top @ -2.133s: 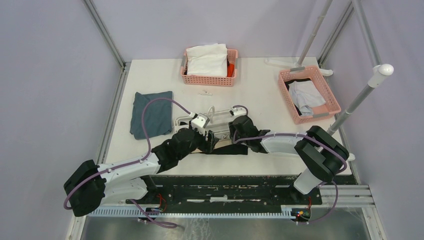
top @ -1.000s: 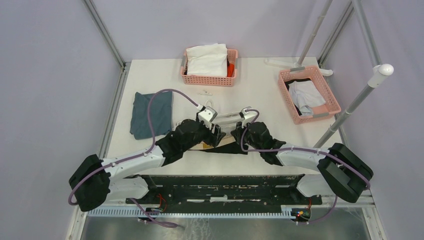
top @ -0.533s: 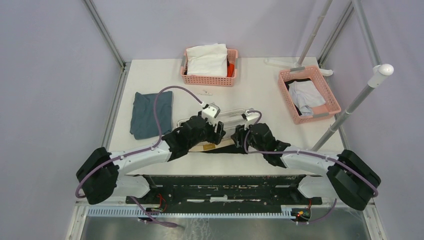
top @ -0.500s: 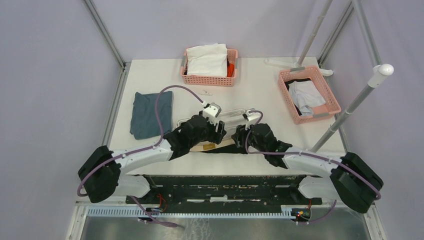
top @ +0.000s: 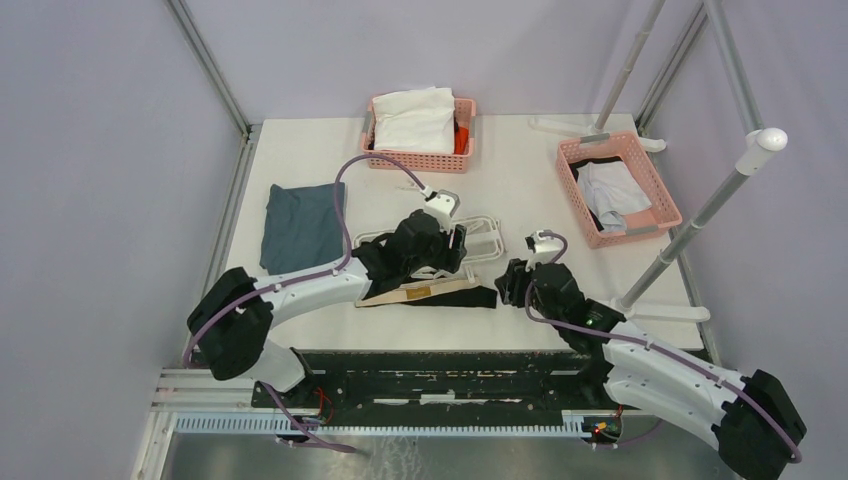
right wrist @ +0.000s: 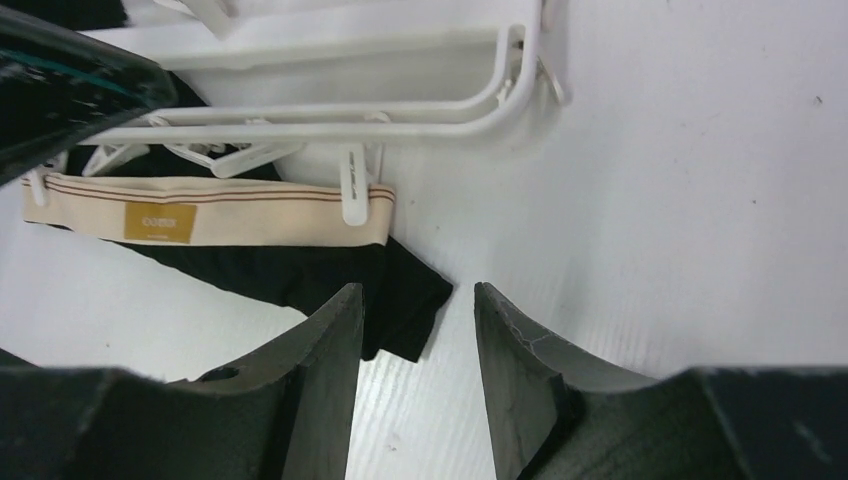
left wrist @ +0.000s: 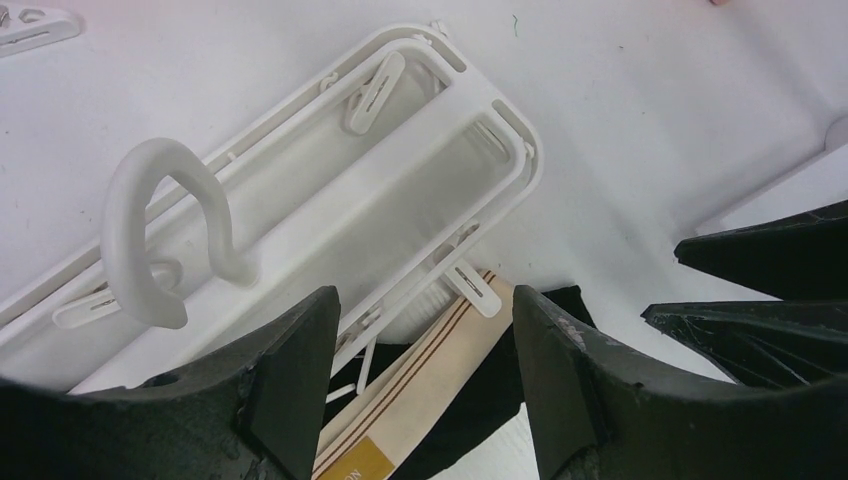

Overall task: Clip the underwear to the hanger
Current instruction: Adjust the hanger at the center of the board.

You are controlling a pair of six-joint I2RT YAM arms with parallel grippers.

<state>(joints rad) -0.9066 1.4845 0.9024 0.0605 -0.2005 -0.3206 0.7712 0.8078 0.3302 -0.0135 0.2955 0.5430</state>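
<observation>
top view: hanger (top: 488,236) middle & underwear (top: 470,296) left end are partly covered by left arm (top: 310,285). right wrist view: hanger is cut off by top edge; waistband label (right wrist: 167,222) txt is too small to be read.

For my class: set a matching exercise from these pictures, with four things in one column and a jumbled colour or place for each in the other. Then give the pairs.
Column A
1. underwear
2. hanger
3. folded cloth
4. white garment

Column B
a. in the pink basket at the far middle
b. blue-grey, lying far left
c. white plastic frame with a hook
d. black with a tan waistband

Pairs: 1-d, 2-c, 3-b, 4-a
</observation>
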